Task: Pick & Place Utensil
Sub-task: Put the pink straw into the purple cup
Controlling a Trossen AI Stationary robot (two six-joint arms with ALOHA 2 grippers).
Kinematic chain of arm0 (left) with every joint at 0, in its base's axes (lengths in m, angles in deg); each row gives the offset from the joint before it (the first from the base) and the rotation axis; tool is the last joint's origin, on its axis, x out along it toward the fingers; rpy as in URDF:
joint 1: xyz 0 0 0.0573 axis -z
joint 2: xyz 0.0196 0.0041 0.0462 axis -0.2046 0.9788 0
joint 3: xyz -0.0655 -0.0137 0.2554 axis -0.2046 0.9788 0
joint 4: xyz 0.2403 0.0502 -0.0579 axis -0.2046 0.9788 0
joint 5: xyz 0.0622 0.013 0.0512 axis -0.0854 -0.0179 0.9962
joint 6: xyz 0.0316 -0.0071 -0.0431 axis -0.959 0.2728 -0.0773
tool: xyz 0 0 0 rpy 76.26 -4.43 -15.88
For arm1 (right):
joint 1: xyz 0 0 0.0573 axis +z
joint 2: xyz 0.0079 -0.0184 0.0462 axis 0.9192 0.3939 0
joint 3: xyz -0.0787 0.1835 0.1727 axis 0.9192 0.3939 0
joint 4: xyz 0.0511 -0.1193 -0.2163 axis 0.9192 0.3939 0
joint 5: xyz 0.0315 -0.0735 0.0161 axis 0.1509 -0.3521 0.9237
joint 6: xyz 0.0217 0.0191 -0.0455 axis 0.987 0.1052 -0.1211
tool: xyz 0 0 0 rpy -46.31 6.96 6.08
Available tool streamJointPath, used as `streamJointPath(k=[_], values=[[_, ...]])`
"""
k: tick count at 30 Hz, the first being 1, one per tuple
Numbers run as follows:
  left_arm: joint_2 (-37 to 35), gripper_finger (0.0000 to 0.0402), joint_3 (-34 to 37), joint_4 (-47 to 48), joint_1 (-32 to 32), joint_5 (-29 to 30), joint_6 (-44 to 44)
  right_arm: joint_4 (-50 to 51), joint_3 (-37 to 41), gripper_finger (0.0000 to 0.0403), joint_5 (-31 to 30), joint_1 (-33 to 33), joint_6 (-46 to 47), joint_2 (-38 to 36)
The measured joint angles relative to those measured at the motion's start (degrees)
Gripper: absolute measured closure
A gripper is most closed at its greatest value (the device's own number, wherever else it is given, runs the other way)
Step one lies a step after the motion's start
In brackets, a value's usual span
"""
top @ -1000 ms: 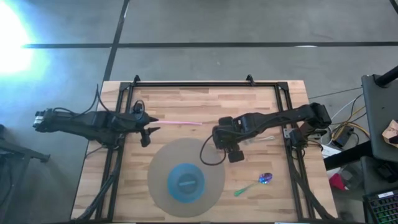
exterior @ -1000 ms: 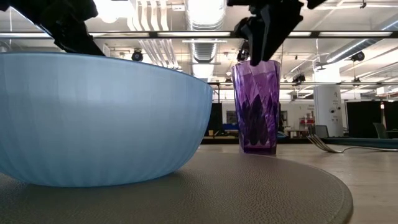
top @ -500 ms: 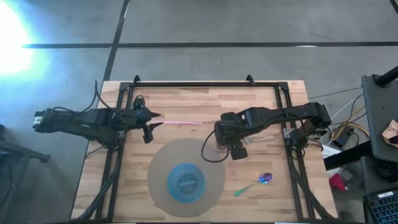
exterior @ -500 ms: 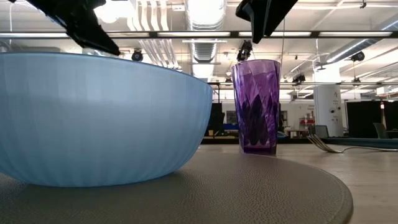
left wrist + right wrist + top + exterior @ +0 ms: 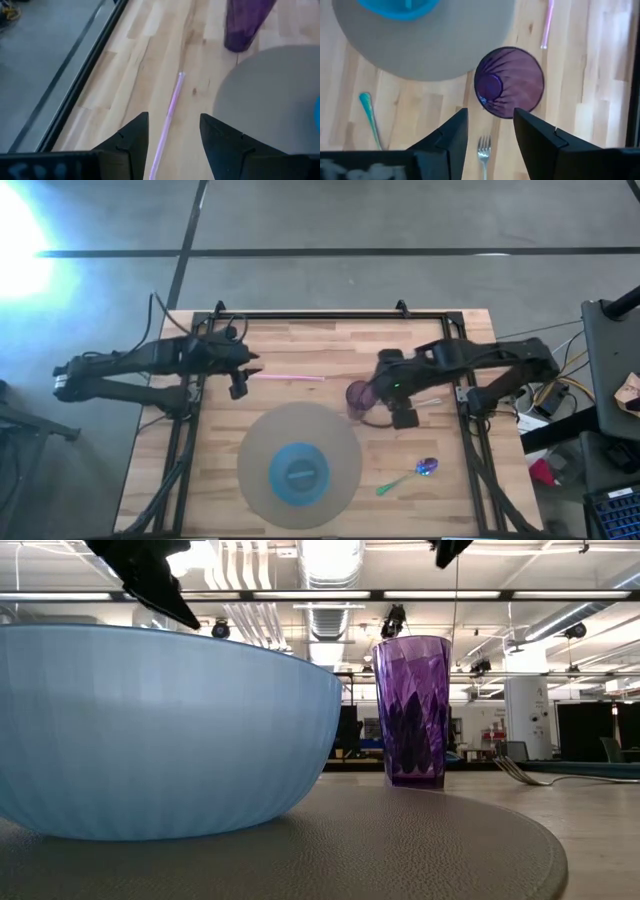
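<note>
A pink straw (image 5: 288, 378) lies flat on the wooden table, left of a purple cup (image 5: 358, 395) that stands upright on its base beside the grey mat (image 5: 265, 440). A fork (image 5: 428, 401) and a green-handled spoon (image 5: 410, 476) lie on the right. My left gripper (image 5: 248, 372) is open above the straw's left end; the straw (image 5: 171, 107) runs between its fingers (image 5: 173, 118), untouched. My right gripper (image 5: 383, 392) is open and empty, up and just right of the cup (image 5: 509, 82).
A blue bowl (image 5: 298, 473) sits on the round grey mat near the front edge and fills the left of the low view (image 5: 150, 730). A black frame (image 5: 320, 315) runs around the table's far and side edges. Bare wood lies between straw and far rail.
My right gripper has risen off the purple cup's rim and gone toward the table's right edge; the cup stays upright where it was. My left gripper has swung toward the far edge and a little right, over the straw's left end.
</note>
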Motion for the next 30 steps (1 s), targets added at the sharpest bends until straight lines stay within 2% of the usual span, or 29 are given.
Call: streamJointPath(k=[7,15,24,30], values=[[6.1,0.0231,-4.5,6.2,-8.1,-7.1,-5.9,-8.2,4.4,0.0260,0.0,0.0,1.6,-8.8],[14.0,0.0231,-4.4,9.7,-16.5,-15.0,-12.6,-16.7,10.0,0.0262,-0.1,0.0,1.9,-16.1],[22.9,0.0231,-3.7,9.7,-22.0,-19.8,-18.9,-16.9,14.2,0.0270,-0.1,0.0,4.6,-17.5],[28.0,0.0231,-3.7,8.8,-22.6,-20.4,-25.7,-16.9,16.0,0.0267,-0.1,0.0,4.6,-17.0]])
